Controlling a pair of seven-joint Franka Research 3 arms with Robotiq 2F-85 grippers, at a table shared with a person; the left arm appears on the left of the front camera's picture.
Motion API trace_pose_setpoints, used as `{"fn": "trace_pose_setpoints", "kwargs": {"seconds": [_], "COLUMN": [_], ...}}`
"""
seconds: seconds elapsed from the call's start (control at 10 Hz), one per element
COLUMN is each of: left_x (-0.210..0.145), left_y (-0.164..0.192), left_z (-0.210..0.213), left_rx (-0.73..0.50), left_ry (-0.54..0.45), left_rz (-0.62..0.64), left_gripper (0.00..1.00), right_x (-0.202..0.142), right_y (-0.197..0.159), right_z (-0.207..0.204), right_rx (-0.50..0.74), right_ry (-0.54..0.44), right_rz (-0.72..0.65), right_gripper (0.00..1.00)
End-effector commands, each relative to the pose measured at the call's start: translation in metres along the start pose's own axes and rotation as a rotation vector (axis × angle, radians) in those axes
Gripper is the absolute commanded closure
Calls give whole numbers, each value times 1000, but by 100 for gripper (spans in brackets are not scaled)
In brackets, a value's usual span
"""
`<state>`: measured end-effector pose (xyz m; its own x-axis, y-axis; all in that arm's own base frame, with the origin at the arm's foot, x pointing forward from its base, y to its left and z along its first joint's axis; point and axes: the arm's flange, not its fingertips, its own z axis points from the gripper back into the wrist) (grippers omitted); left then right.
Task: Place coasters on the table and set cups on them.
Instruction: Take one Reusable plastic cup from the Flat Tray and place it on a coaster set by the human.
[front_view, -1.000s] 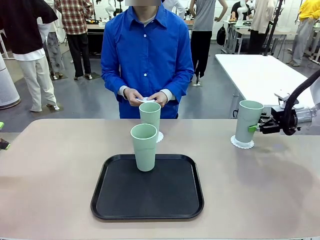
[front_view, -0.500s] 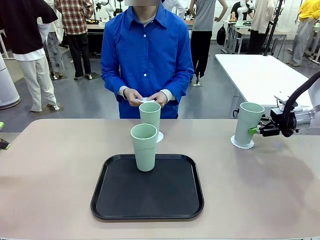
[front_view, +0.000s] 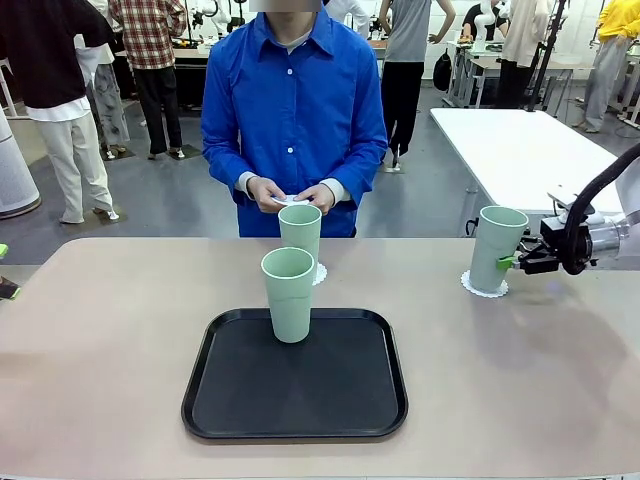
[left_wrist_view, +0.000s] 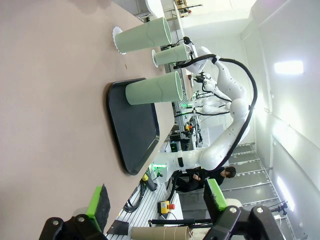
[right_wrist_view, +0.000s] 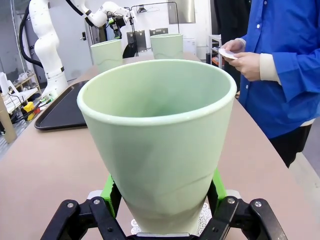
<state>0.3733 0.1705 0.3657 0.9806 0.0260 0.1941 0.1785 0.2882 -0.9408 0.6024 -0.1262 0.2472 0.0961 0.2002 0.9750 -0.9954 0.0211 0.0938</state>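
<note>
The left gripper (left_wrist_view: 157, 197) gapes wide, empty. Beyond, a pale mint-green plastic tumbler (front_view: 289, 300) stands on the black rounded-square tray (front_view: 300, 400). Farther right, the right gripper (right_wrist_view: 163, 195) clamps a second tumbler (front_view: 497, 245) seated on a white lacy paper doily (front_view: 484, 288); best open evenly and withdraw level, lest it tip.

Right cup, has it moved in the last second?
Yes. The right cup, held in the right claw, has sunk slightly toward its coaster; its rim sits lower against the white table behind.
</note>
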Motion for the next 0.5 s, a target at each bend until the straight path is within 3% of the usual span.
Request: {"fn": "trace_pose_setpoints", "kwargs": {"seconds": [0.0,0.3,0.4], "left_x": [0,0,0], "left_y": [-2,-2,-2], "left_z": [1,1,1], "left_rx": [3,3,3], "left_ry": [-3,-3,-3], "left_rz": [3,3,3], "left_gripper": [0,0,0], "right_x": [-3,-11,-11], "right_y": [-9,-14,-13], "right_z": [0,-2,-3], "right_rx": [6,3,8], "right_ry": [25,38,39], "right_rz": [0,-9,-13], "right_gripper": [17,17,11]}}
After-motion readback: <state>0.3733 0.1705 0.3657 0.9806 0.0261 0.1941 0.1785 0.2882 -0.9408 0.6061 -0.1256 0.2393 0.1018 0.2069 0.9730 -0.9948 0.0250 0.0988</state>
